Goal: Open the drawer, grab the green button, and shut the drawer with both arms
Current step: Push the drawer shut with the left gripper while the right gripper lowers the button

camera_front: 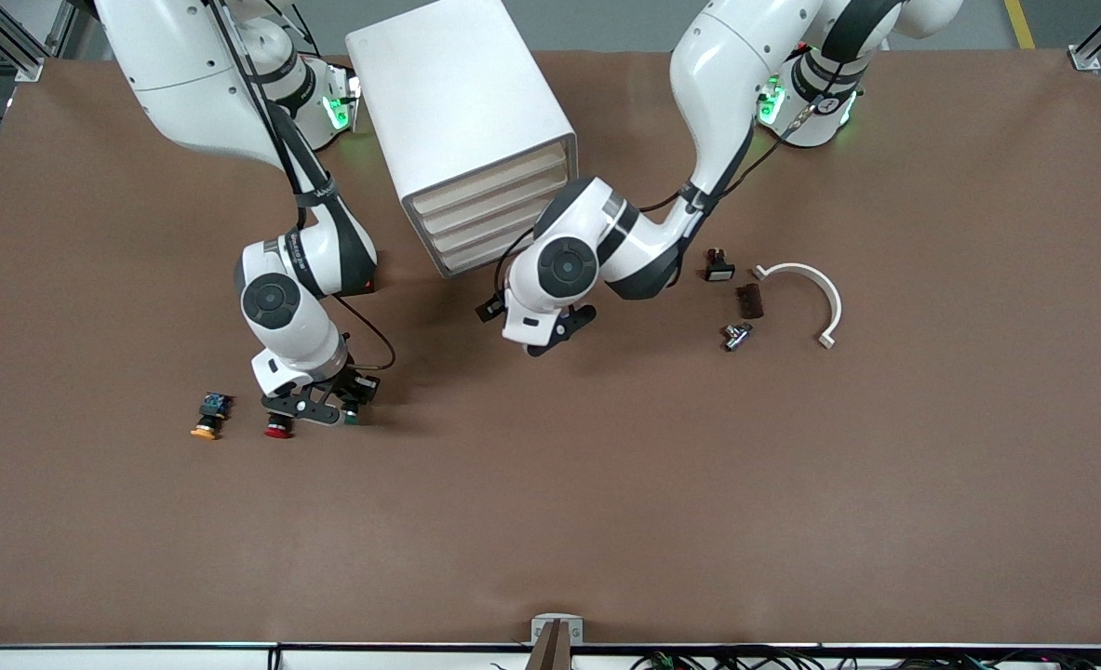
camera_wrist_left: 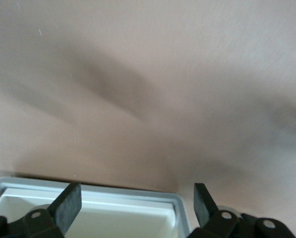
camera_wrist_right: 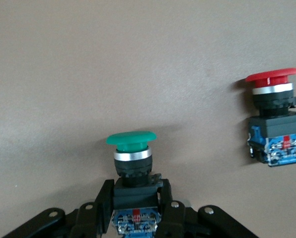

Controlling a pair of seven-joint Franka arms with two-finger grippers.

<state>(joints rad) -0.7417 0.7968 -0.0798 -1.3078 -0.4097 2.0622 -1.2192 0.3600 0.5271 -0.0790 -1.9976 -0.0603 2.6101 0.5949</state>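
My right gripper (camera_front: 327, 409) is low at the table, shut on the black body of the green-capped button (camera_wrist_right: 131, 148); its green cap barely shows in the front view (camera_front: 352, 420). I cannot tell whether the button rests on the table. The white cabinet (camera_front: 462, 102) stands at the back middle, and all its cream drawer fronts (camera_front: 490, 233) look pushed in. My left gripper (camera_front: 557, 333) hangs open and empty just in front of the lowest drawer. In the left wrist view its fingers (camera_wrist_left: 68, 203) flank the cabinet's rim (camera_wrist_left: 178, 203) and a cream front (camera_wrist_left: 88, 218).
A red-capped button (camera_front: 277, 428) (camera_wrist_right: 274, 119) lies right beside the right gripper, and an orange-capped one (camera_front: 206, 416) past it. Toward the left arm's end lie a white curved piece (camera_front: 806, 288), a small black part (camera_front: 718, 267), a brown block (camera_front: 749, 301) and a metal piece (camera_front: 736, 335).
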